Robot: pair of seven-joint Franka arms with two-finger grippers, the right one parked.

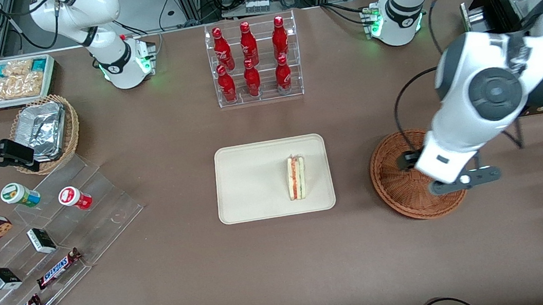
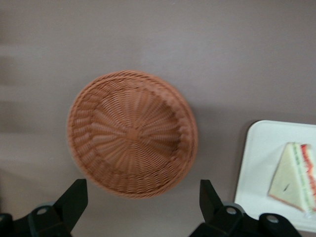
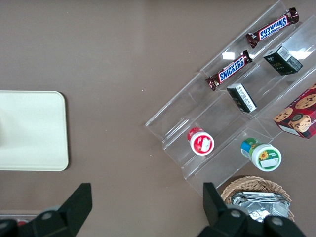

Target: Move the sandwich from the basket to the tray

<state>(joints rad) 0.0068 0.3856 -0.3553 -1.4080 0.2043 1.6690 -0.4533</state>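
On the tray (image 1: 256, 196), toward the side nearest the basket (image 1: 395, 189), the sandwich (image 1: 297, 177) lies on its edge, filling showing. That basket holds nothing now. Above it hangs the gripper (image 2: 143, 210), jaws apart and holding nothing. I'd judge the placing done; the next move calls only for the arm to pull clear of the counter (image 1: 172, 268).

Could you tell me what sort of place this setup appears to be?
Probably a robotics lab staged as a snack counter: red bottles racked, sandwich on tray, open gripper above the empty basket.
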